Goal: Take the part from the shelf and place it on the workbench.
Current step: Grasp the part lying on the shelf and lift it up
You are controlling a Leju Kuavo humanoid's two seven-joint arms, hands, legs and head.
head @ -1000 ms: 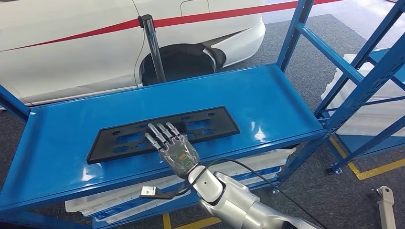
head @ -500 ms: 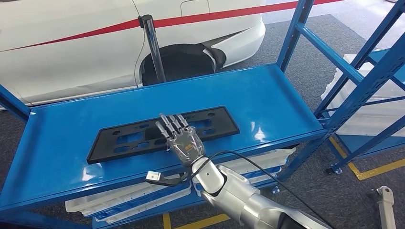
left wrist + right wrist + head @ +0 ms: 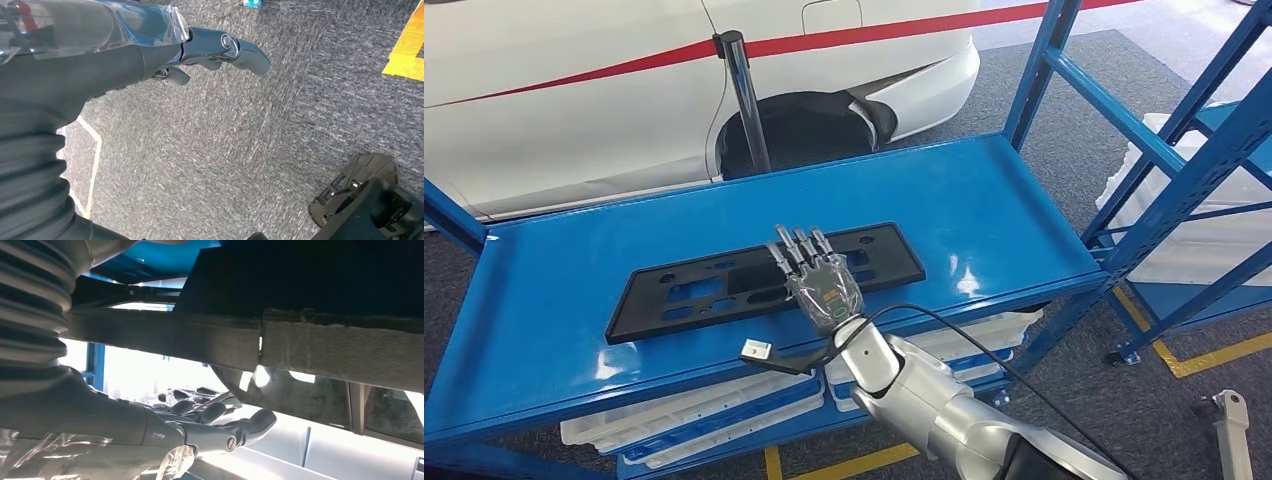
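Right robot hand (image 3: 822, 284) reaches up from lower centre of the head view, fingers straight and apart, holding nothing. Left robot hand (image 3: 150, 52) hangs, fingers extended.

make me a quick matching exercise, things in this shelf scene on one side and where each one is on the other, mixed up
Things:
1. black plate frame
2. right hand
3. white trays
4. white car

Places:
A. behind the shelf
B. over the frame's near edge
C. flat on the blue shelf
D. on the level under the shelf

Pairs: 1-C, 2-B, 3-D, 4-A
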